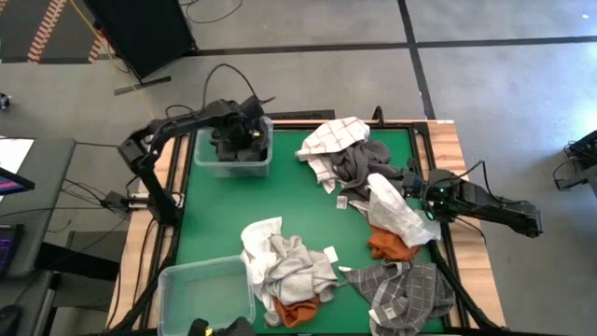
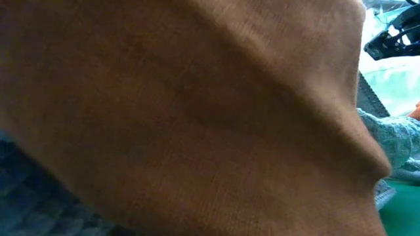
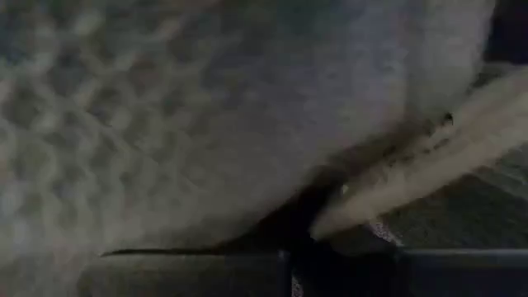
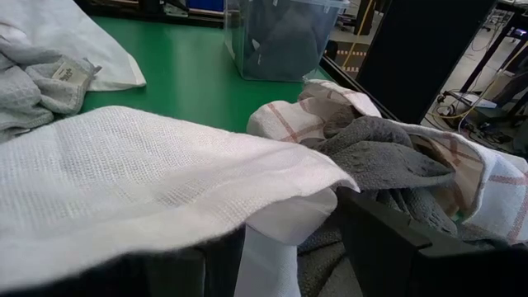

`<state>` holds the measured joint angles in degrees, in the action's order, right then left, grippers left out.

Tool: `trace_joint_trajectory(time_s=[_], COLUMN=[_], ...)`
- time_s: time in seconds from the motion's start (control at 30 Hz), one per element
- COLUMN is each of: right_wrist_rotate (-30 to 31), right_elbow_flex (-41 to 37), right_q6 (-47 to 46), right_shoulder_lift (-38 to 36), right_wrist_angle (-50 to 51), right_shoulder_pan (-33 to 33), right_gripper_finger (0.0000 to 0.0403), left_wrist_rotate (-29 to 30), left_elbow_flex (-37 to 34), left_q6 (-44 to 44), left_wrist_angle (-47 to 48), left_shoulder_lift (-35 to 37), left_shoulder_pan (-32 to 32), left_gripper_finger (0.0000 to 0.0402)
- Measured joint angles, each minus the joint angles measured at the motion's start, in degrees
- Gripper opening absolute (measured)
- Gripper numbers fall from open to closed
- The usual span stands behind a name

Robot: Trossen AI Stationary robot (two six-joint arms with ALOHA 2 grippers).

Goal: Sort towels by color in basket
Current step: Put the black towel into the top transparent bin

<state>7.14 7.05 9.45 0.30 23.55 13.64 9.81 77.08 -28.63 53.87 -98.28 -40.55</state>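
- My left claw (image 1: pixel 244 133) sits closed inside the bin (image 1: pixel 203 161), on dark grey towels (image 1: pixel 227 147).
- My right claw (image 1: pixel 424 201) is part open under the white waffle towel (image 1: pixel 396 213): light, limp; pinch a bunched fold.

— What sits on the green mat (image 1: pixel 308 201) apart from the laundry?

— Two clear plastic tubs. One tub (image 1: pixel 233 166) stands at the mat's far left corner, the empty tub (image 1: pixel 201 294) at its near left corner.

— And off the mat?

— A wooden tabletop edge (image 1: pixel 455 154) runs along its right side. A black panel (image 1: pixel 140 33) stands on the grey floor beyond the far left corner.
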Motion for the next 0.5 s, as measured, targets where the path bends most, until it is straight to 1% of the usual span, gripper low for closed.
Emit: trace_joint_trajectory(time_s=[0.07, 0.3, 0.5], right_wrist_rotate=[0.0, 0.0, 0.0], right_elbow_flex=[0.0, 0.0, 0.0], right_q6=[0.0, 0.0, 0.0], right_shoulder_lift=[0.0, 0.0, 0.0], right_wrist_angle=[0.0, 0.0, 0.0], right_shoulder_pan=[0.0, 0.0, 0.0], right_gripper_finger=[0.0217, 0.0217, 0.0217], left_wrist_rotate=[-1.2, -1.2, -0.1], left_elbow_flex=[0.2, 0.0, 0.0], left_q6=[-1.3, -5.5, -9.8], left_wrist_angle=[-1.2, 2.4, 4.4], left_shoulder_lift=[0.3, 0.5, 0.5], left_shoulder_pan=[0.0, 1.0, 1.8], left_gripper_finger=[0.0000, 0.0000, 0.0000])
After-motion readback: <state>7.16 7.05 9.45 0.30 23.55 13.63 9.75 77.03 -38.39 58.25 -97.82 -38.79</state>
